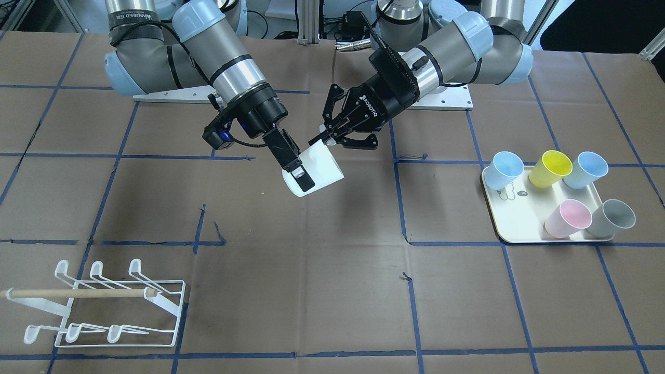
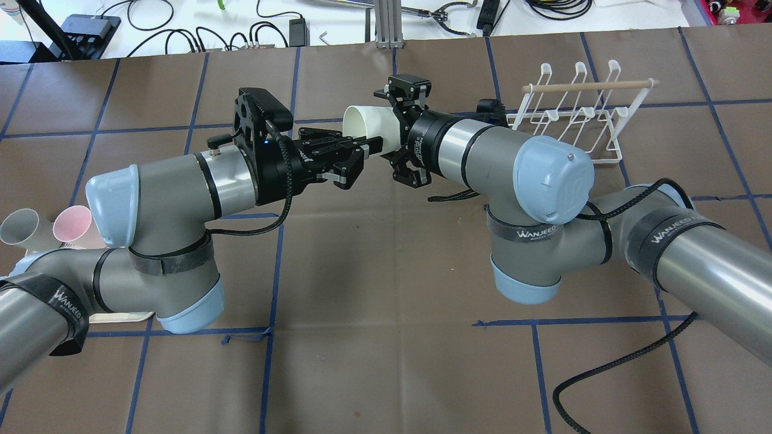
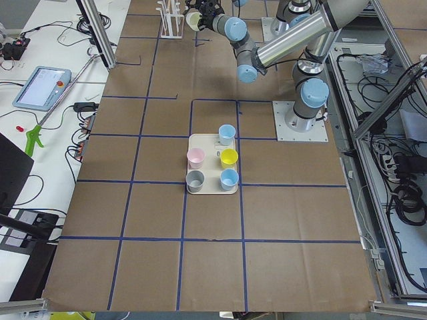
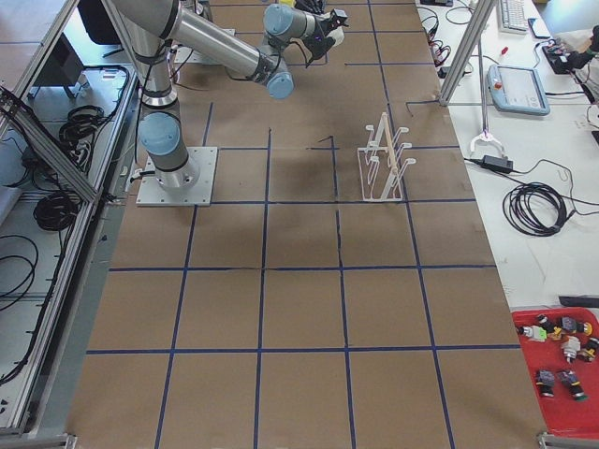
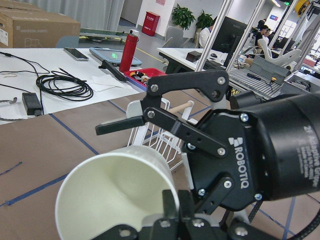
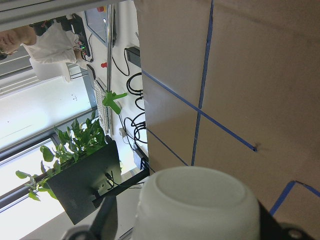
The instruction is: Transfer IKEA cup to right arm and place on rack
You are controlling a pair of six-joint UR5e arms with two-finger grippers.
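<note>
Pinching the cup (image 1: pixel 324 169) by its rim, the left tool (image 1: pixel 323 136) should hold until the right tool (image 1: pixel 302 175), spread wide around the body, clamps squarely.

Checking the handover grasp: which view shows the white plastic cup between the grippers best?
Exterior front-facing: the white plastic cup shows nearly whole, tilted, the left gripper at its rim, the right gripper astride it. Overhead hides its base end; the left wrist shows its mouth, the right wrist its base; side views, a speck.
</note>
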